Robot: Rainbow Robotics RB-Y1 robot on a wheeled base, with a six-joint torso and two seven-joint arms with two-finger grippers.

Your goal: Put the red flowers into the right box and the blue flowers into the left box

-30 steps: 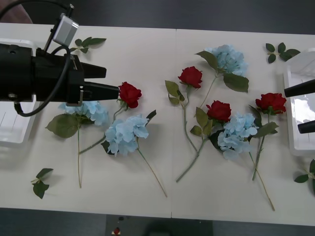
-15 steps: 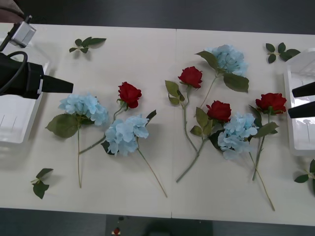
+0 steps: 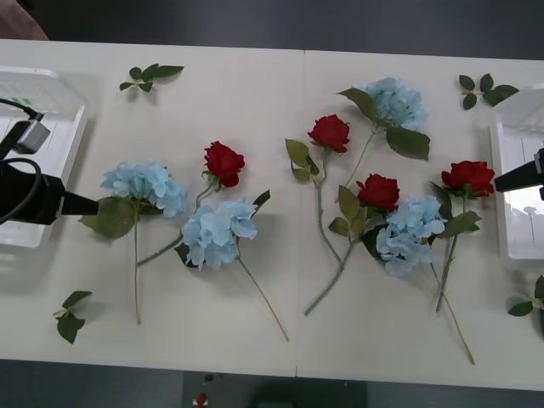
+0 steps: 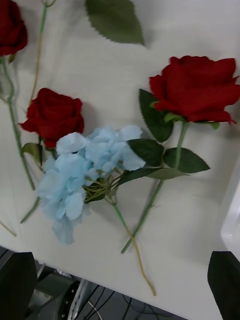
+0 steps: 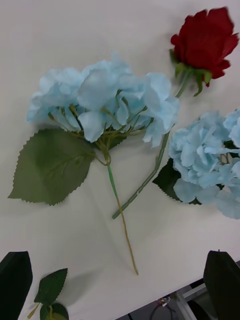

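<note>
A: Blue flowers, the leftmost one (image 3: 146,184) first. It lies on the table (image 3: 255,93) just off the left gripper (image 3: 85,205), whose black tip sits over the big leaf by the head. Left box (image 3: 42,170) is directly behind that arm.

B: Gripper state?

A: In the left wrist view the two black fingers (image 5: 15,280) stand wide apart at the corners, nothing between them. Empty. Right gripper (image 3: 520,177) hangs over the rim of the right box (image 3: 510,144); its wrist view shows fingers (image 4: 225,280) parted the same way, holding nothing.

B: How does the stem run?

A: Head away from the robot, thin stem trailing straight back toward the table's near edge. Long axis is roughly crosswise to the gripper's approach, which comes in from the flower's left.

B: So the left arm takes it?

A: Likely; it is far nearer. I'd judge a pinch on the stem just below the head, jaws straddling it. The nearest red flower (image 3: 224,162) has a stem that crosses close by; worth keeping clear.

B: Boxes?

A: No flower in either yet.
</note>
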